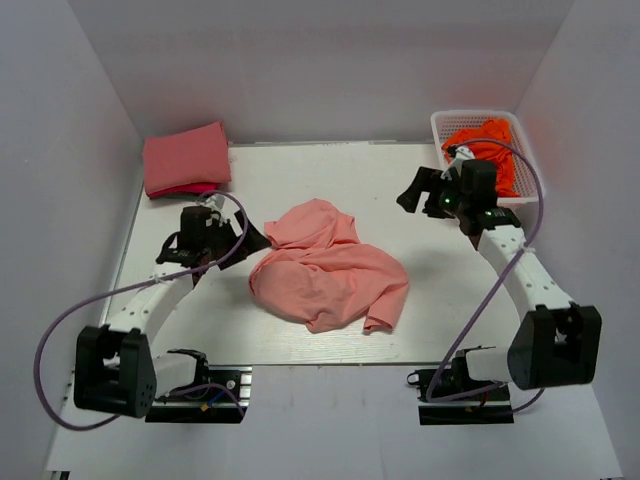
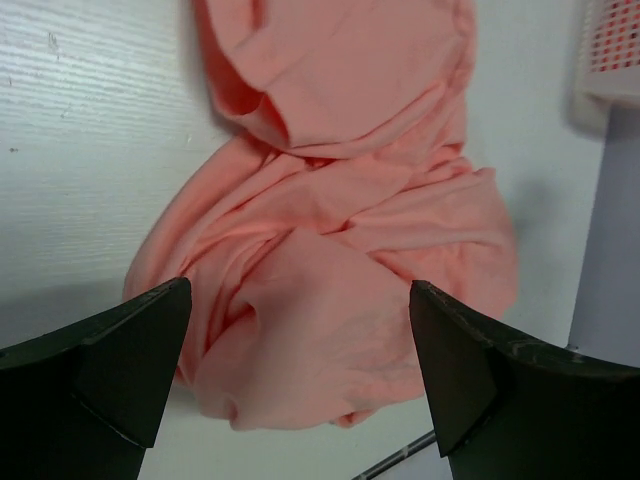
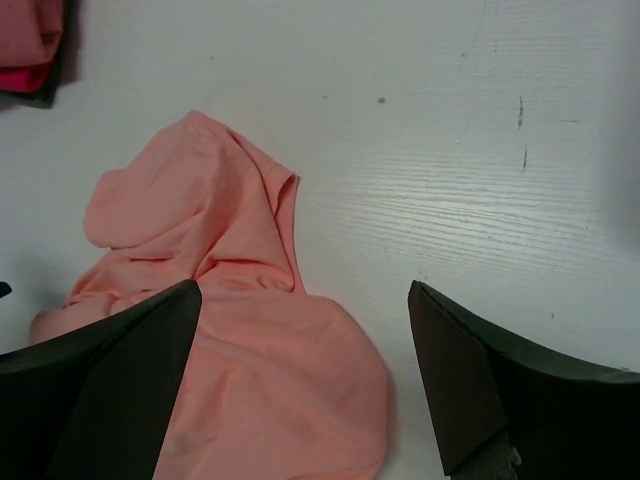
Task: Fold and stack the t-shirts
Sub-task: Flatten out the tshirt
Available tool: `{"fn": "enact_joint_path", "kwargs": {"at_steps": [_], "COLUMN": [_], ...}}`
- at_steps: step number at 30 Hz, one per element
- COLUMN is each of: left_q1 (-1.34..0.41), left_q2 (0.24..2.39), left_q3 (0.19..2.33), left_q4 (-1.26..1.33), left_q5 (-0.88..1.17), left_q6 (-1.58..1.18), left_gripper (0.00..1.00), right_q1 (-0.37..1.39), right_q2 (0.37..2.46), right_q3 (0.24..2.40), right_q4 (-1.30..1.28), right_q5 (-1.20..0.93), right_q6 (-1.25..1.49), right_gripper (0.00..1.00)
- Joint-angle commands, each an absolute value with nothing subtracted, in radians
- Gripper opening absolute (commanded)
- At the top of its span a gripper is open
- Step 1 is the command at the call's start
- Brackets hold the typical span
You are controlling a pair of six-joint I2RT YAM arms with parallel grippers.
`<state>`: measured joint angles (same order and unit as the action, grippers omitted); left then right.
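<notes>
**A:** Status, left to right?

**B:** Far-left corner has a folded stack [image 1: 186,158]. Salmon piece on top, deeper rose edge showing under it. Looks like two done, going by the layers, but I can't confirm the count.

**A:** Left arm?

**B:** Left gripper [image 2: 300,305] sits just left of the crumpled shirt [image 1: 328,268], aimed at it. Fingers spread wide, nothing between them.

**A:** The shirt itself?

**B:** Salmon, middle of the table [image 1: 330,180], bunched and twisted, not laid flat. I'd say no fold has started on it. It needs spreading, folding, then a move onto the stack.

**A:** Right side?

**B:** Right gripper [image 3: 305,300] is toward the far right, apart from the shirt. Fingers spread too, empty. Just beside it, in the far-right corner, is a white basket [image 1: 437,122] holding orange garments [image 1: 488,140]. Possibly more to fold, but I can't tell what they are.

**A:** Any labels, logos, print?

**B:** None readable. The shirts are plain with no tag showing, and nothing is legible on the arms or the basket.
</notes>
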<state>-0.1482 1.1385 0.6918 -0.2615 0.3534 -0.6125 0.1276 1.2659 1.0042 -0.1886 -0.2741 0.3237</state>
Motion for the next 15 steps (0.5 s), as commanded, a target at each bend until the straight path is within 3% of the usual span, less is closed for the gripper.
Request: {"fn": "enact_joint_path", "kwargs": {"at_steps": [1, 7, 15], "left_q1": [-0.153, -0.163, -0.183], "left_q2": [1.227, 1.439, 1.631], "left_q3": [0.687, 0.744, 0.815], "left_q4": [-0.206, -0.169, -0.334], "left_q5": [0.379, 0.347, 0.220], "left_q6": [-0.614, -0.614, -0.623], "left_gripper": [1.00, 0.96, 0.65], "right_q1": [0.181, 0.320, 0.449], "right_q2": [1.354, 1.682, 2.113], "right_q3": [1.091, 1.333, 1.716], "right_q4": [-0.268, -0.327, -0.460], "right_q5": [-0.235, -0.107, 0.138], "right_q6": [0.242, 0.190, 0.152], "right_gripper": [0.90, 0.90, 0.85]}}
